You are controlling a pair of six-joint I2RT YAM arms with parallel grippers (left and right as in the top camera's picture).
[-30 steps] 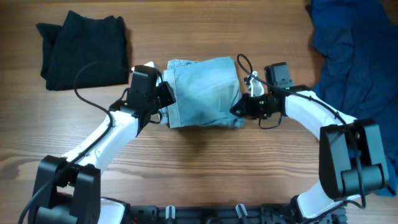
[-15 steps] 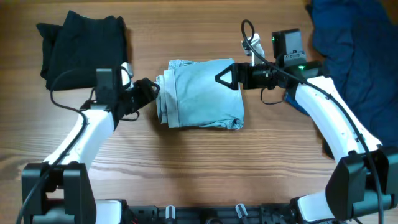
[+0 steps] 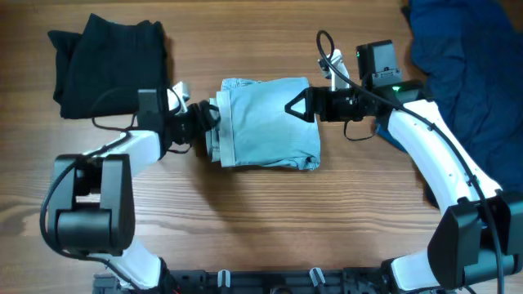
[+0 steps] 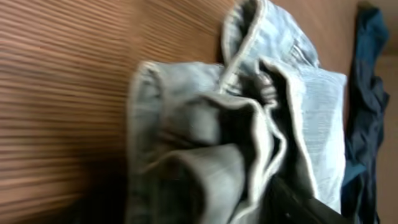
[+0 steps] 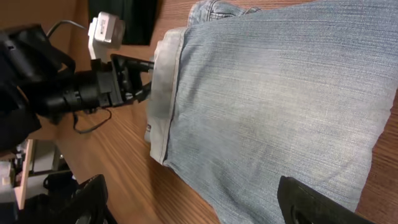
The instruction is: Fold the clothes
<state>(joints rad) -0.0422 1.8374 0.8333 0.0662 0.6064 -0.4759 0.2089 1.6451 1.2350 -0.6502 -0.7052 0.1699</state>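
From overhead, the light-blue jeans (image 3: 265, 122) lie folded into a compact, roughly square bundle at the middle of the wooden table (image 3: 270, 220). The left pincer (image 3: 206, 122) sits low at the bundle's left edge, where the stacked folds show. The right pincer (image 3: 296, 106) hangs over the bundle's upper right part, pointing left. A black garment (image 3: 110, 65) lies folded at the upper left, well apart from the jeans, and a dark blue garment (image 3: 470, 73) lies crumpled at the upper right, one edge passing under the right arm. In the left wrist view the jeans fill the middle and right of the frame at close range, blurred, with several layered folds and stitched hems facing the camera. 1 dark finger (image 4: 298, 205) shows at the lower right against the denim; the other is not visible here. In the right wrist view the flat top panel of the jeans spreads below the camera. The right pincer's 2 fingertips (image 5: 311, 202) stand wide apart at the bottom corners, holding nothing. The same view shows the left pincer beyond the bundle's thick folded edge. Its 2 fingers are parted with wood visible between them, the tips just at that edge.
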